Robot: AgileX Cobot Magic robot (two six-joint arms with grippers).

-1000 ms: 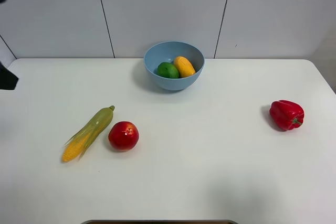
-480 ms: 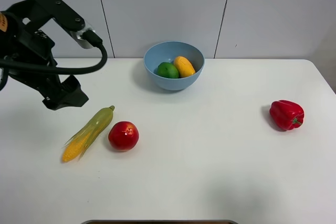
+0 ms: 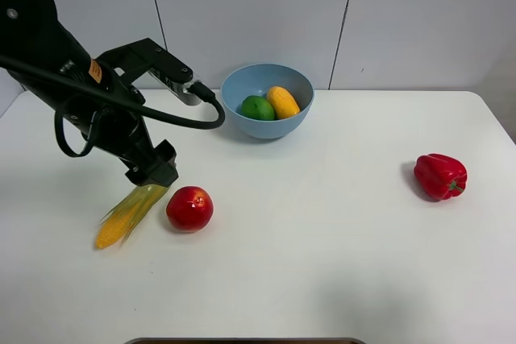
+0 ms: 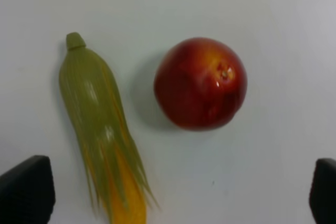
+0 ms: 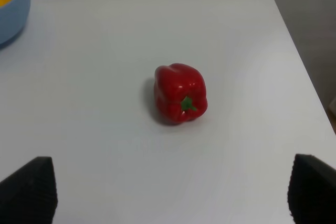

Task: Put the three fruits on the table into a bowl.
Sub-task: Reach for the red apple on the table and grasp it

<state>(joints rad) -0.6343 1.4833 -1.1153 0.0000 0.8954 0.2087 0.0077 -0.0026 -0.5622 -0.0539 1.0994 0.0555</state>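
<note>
The light-blue bowl (image 3: 267, 128) sits at the back of the white table (image 3: 322, 271), close to the wall. Two of the fruits lie inside it: the green lime (image 3: 258, 108) and the yellow-orange mango (image 3: 283, 102), pressed side by side. The mango is on the half of the bowl nearer the red bell pepper (image 3: 440, 176).

The apple (image 3: 189, 209) is out on the tabletop, well apart from the bowl, toward the front of the table and to the bowl's left in the high view. Just beside the apple, on the side farther from the bowl, lies the corn cob (image 3: 121, 219). Its green husk tip points back toward the bowl's end of the table, and a thin strip of table shows between corn and apple.

The left gripper (image 3: 151, 175) hangs above the husked end of the corn, between it and the bowl, with its jaws spread wide. From its wrist camera the two dark fingertips (image 4: 26, 190) sit far apart, with corn and apple both in the span between them.

The right gripper (image 5: 169, 188) shows only in its own wrist view — jaws wide, over bare table short of the pepper. The pepper rests alone, far to the bowl's right.
</note>
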